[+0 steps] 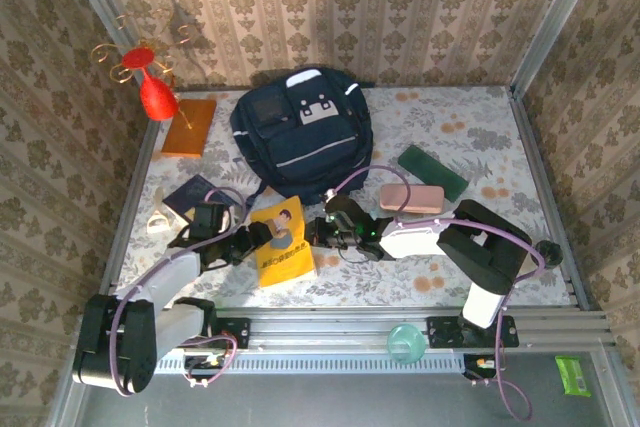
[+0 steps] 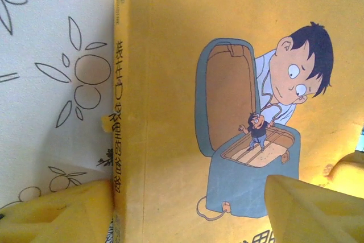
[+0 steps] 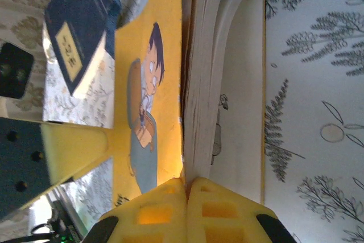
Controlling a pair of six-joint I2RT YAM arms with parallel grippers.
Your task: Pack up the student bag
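Yellow book (image 1: 281, 240) lies near the bag (image 1: 300, 147) from above; right wrist view reveals its pages lifted, pinched by the right pincer (image 3: 186, 189). Left pincer (image 2: 187, 200) straddles its spine, wide.

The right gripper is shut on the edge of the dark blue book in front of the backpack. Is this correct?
No. The right gripper is shut on the edge of the yellow book, in front of the backpack; the dark blue book lies free nearby. The right wrist view shows this.
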